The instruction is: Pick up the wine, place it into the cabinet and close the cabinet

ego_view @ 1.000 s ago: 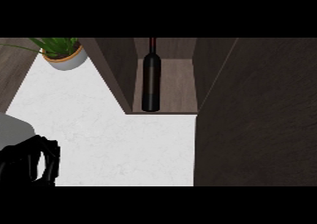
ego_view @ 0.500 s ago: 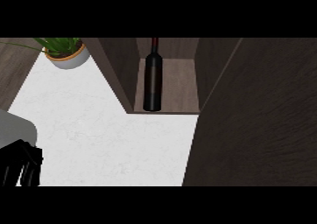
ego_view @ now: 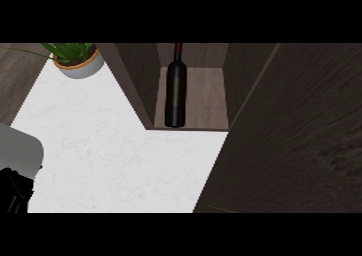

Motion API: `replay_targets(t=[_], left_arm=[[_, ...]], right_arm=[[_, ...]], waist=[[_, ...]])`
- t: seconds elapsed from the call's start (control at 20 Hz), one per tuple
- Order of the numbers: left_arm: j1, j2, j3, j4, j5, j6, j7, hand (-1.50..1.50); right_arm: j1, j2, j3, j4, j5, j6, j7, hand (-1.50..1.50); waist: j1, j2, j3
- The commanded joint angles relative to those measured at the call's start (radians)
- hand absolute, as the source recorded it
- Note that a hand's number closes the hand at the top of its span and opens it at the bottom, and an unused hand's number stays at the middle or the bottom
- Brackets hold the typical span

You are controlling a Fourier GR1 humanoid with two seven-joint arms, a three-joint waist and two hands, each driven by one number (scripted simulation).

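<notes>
Standing inside the open cabinet, on its wooden shelf, I see the dark wine bottle upright; the cabinet door fills the view's right side. My left hand shows at the lower left over the white counter; I cannot tell its fingers' state; a potted plant sits at the counter's far corner.

Nothing here can be read. The wine standing in the cabinet shows no legible label, only a dark body, and the pot left of the cabinet carries no lettering.
</notes>
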Motion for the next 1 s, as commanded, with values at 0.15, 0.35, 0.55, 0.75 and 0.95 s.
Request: replay_targets(t=[0.15, 0.35, 0.55, 0.75, 0.95], left_arm=[[0.003, 0.002, 0.041, -0.011, 0.033, -0.034, 0.028, 1.5], [-0.041, -0.001, 0.053, 0.029, 0.045, -0.057, 0.065, 1.5], [-0.025, -0.065, 0.012, 0.017, -0.046, -0.035, 0.031, 1.5], [-0.036, -0.011, 0.092, 0.009, 0.047, -0.083, 0.094, 1.5], [-0.038, -0.026, 0.145, 0.065, 0.027, -0.138, 0.039, 1.5]], right_arm=[[-0.309, 0.108, 0.119, 0.129, -0.04, -0.295, 0.035, 1.5], [-0.514, 0.11, 0.094, 0.244, -0.098, -0.424, 0.027, 1.5], [-0.627, 0.111, 0.029, 0.432, -0.194, -0.422, -0.061, 1.5], [-0.793, 0.111, -0.04, 0.545, -0.265, -0.506, -0.075, 1.5], [-0.736, 0.112, -0.025, 0.618, -0.257, -0.489, -0.167, 1.5]], waist=[[0.003, 0.0, 0.0], [-0.003, 0.001, 0.001], [-0.003, 0.002, 0.001], [0.001, 0.002, 0.001], [-0.007, 0.001, 0.001]])
